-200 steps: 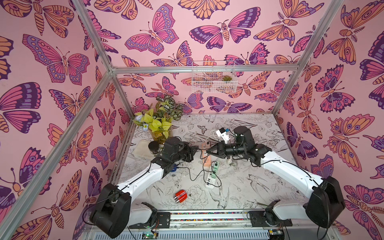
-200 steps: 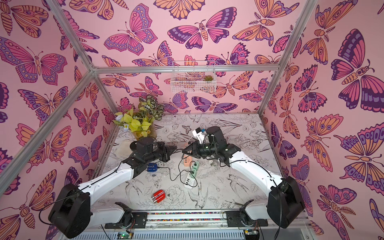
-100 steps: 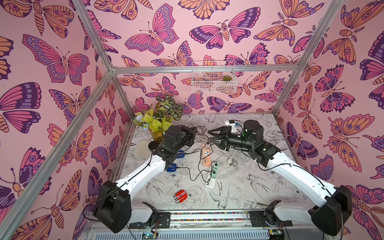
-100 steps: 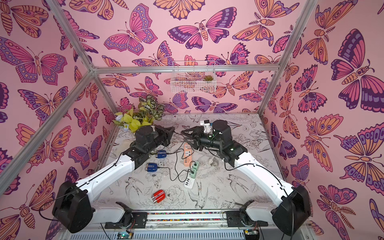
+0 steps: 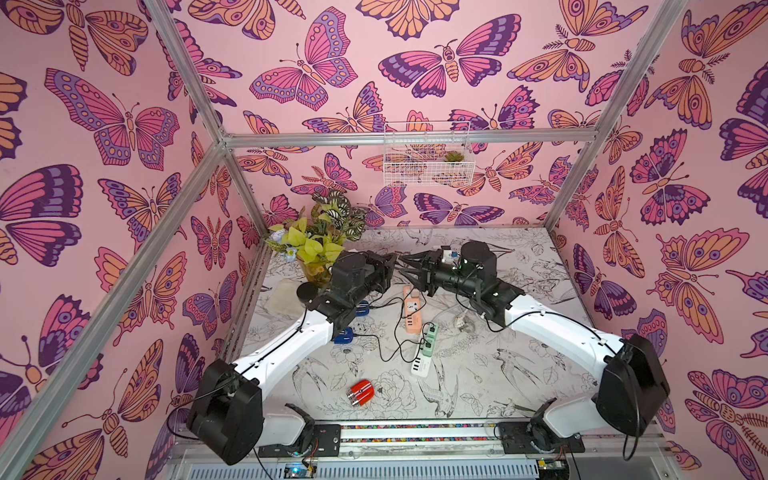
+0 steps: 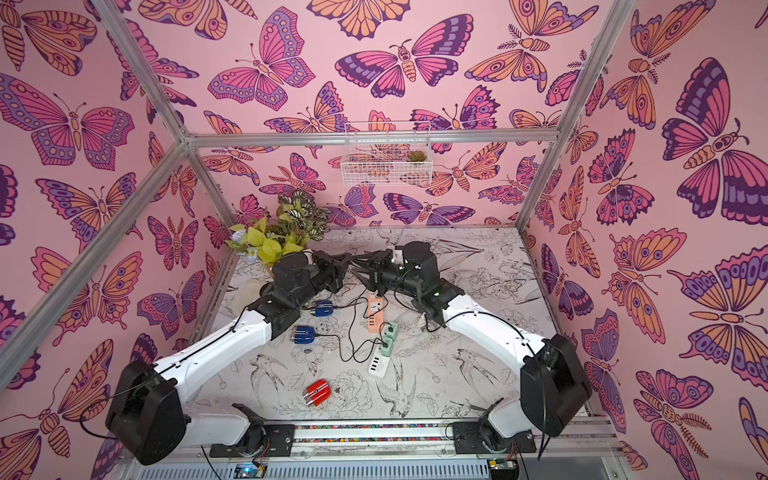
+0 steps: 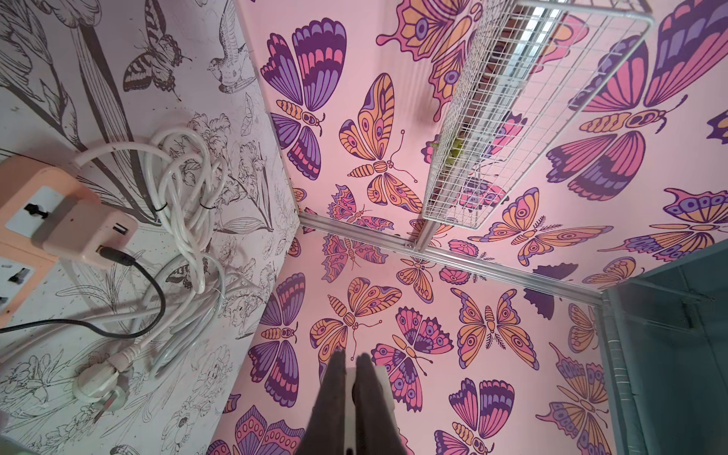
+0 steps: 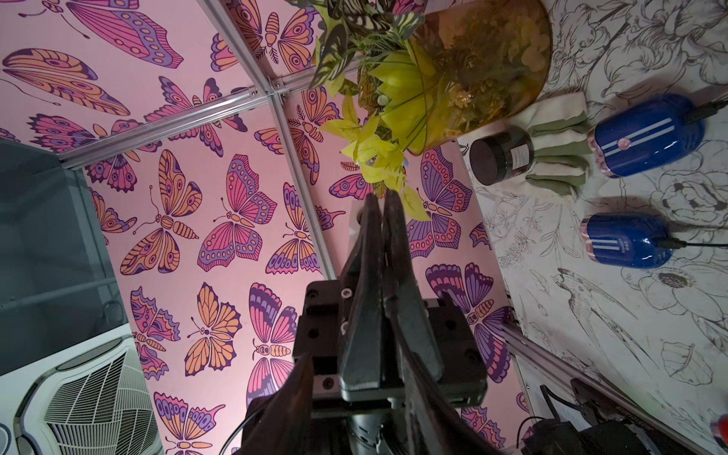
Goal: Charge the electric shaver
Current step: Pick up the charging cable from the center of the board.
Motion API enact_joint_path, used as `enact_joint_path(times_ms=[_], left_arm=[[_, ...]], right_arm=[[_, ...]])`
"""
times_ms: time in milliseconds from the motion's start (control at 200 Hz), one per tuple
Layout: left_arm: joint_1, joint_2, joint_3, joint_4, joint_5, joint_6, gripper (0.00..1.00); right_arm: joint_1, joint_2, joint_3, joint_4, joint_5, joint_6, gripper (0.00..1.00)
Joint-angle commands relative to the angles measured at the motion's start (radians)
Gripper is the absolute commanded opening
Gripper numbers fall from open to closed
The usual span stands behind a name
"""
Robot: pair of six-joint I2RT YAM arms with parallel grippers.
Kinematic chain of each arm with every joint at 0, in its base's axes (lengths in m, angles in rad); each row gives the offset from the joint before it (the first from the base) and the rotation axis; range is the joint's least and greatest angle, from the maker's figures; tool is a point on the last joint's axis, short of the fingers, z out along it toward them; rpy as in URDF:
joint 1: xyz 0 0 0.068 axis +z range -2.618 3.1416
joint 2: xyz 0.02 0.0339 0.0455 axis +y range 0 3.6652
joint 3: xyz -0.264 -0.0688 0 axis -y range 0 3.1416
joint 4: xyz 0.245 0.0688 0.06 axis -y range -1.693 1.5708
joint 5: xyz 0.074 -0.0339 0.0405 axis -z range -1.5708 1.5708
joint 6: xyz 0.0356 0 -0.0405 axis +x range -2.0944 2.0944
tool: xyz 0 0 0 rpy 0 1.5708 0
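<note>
Two blue shavers (image 5: 360, 308) (image 5: 344, 336) lie left of centre, each with a black cable running towards the power strips. A red shaver (image 5: 361, 392) lies alone near the front with no cable in it. My left gripper (image 5: 390, 261) is shut and held above the table near the back. In the left wrist view its fingers (image 7: 335, 378) are pressed together. My right gripper (image 5: 407, 267) faces it tip to tip, open. In the right wrist view the right gripper (image 8: 348, 331) has its fingers spread either side of the left gripper. Neither holds a shaver.
A peach power strip (image 5: 411, 309) carries a charger block (image 7: 86, 232) with a black cable plugged in. Green (image 5: 430, 336) and white (image 5: 420, 365) strips lie in front of it. A coiled white cord (image 7: 185, 185), a plant vase (image 5: 320, 249), a black jar (image 5: 306, 293) and a cloth (image 5: 284, 295) lie around.
Both grippers have risen from near the power strips and moved towards the back, closing the gap between them until they meet tip to tip. The left has stayed shut.
</note>
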State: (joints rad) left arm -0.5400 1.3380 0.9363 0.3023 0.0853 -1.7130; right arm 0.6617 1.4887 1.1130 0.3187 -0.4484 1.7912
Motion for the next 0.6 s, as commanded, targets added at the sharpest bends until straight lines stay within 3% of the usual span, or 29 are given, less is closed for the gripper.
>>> enact_joint_path(times_ms=[0, 411, 596], left_arm=[[-0.005, -0.032, -0.032, 0.027, 0.006, -0.012, 0.0], [-0.005, -0.03, -0.036, 0.027, 0.022, -0.027, 0.0], [-0.006, -0.02, -0.033, 0.028, 0.033, -0.031, 0.0]], right_arm=[[-0.001, 0.036, 0.044, 0.045, 0.007, 0.004, 0.32], [-0.016, 0.074, 0.047, 0.058, 0.005, 0.0, 0.16], [-0.016, 0.076, 0.036, 0.067, 0.005, 0.007, 0.15]])
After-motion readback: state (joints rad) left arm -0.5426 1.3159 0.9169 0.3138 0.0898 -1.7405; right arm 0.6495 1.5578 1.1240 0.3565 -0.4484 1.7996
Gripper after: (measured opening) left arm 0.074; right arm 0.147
